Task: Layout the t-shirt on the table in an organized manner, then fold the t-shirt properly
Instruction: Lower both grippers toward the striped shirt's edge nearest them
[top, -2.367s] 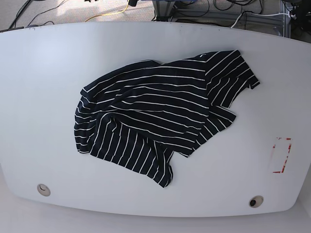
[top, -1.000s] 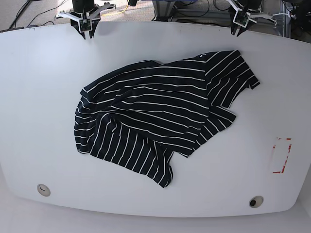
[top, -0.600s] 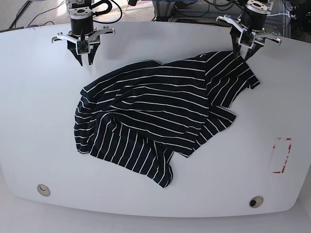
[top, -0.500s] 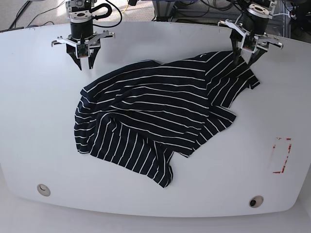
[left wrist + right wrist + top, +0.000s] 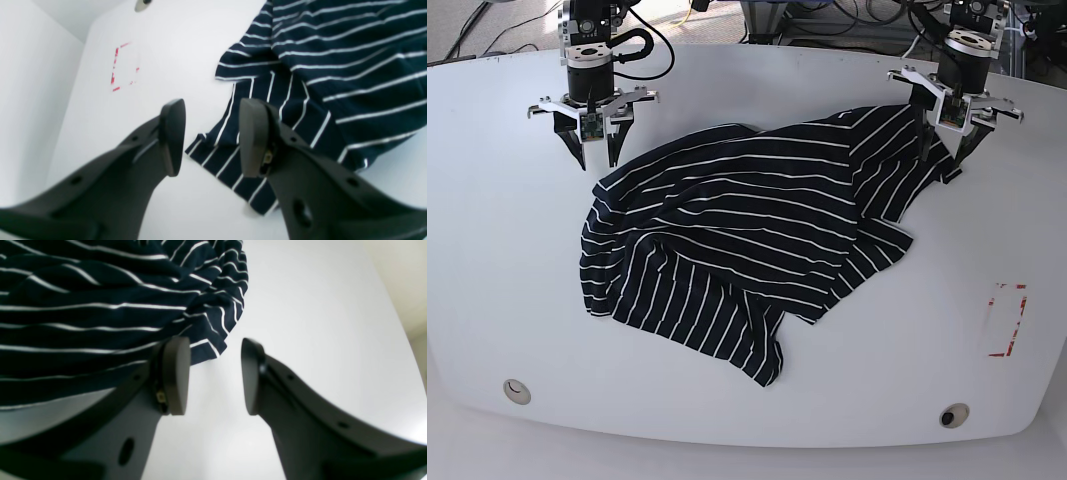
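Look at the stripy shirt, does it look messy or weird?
Yes. The t-shirt lies crumpled on the table, not flat: its bottom part is folded over itself, so the stripes run in different directions, and one sleeve sticks out by the left pincer.

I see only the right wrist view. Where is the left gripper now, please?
Observer: The left gripper hangs over a sleeve of the t-shirt.
Operator: Does it hold cloth?
Observer: No. Its jaws stand open, and the sleeve corner shows between them.
Operator: Is anything else on the table?
Observer: A red-outlined mark, apart from the shirt, on the left arm's side.
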